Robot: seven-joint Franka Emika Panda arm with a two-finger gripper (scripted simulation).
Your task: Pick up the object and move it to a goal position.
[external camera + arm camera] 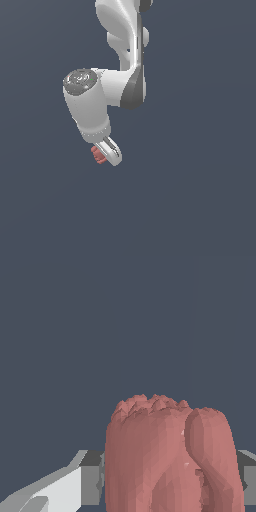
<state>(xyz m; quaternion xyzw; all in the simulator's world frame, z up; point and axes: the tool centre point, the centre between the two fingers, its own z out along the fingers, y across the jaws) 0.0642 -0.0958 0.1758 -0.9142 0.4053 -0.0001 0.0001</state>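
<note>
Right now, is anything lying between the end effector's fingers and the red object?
Nothing. In the wrist view the red object fills the gap, with a finger flush at each side. The exterior view shows it at the end effector.

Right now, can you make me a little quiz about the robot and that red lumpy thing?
1. True or false: the red object sits between the fingers of the gripper.
2. What colour is the arm? A) white B) green C) black
3. In the wrist view, the object has a surface that is ____.

Key: 1 true; 2 A; 3 ridged.
</note>
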